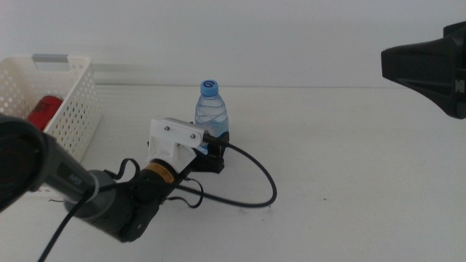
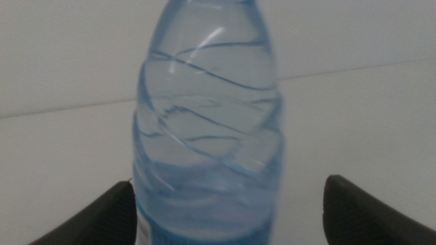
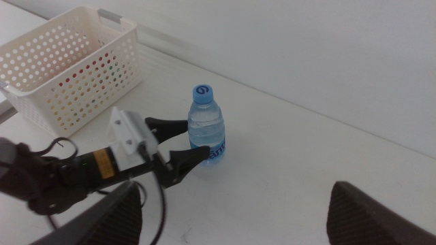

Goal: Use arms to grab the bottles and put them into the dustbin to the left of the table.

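The clear water bottle (image 1: 212, 109) with blue cap stands upright on the white table (image 1: 349, 167). My left gripper (image 1: 216, 148) is open, with its jaws on either side of the bottle's lower part. In the left wrist view the bottle (image 2: 208, 129) fills the space between the jaws, nearer one jaw, with a gap to the other. My right gripper (image 3: 238, 221) is open and empty, held high at the table's right (image 1: 426, 62). The red cola can (image 1: 44, 109) lies in the dustbin (image 1: 73, 94). The yellow tea bottle is out of view.
The white perforated dustbin (image 3: 68, 64) stands at the table's far left, left of the bottle (image 3: 206, 126). A black cable (image 1: 255, 182) loops from the left arm across the table in front of the bottle. The left gripper (image 3: 184, 146) also shows in the right wrist view.
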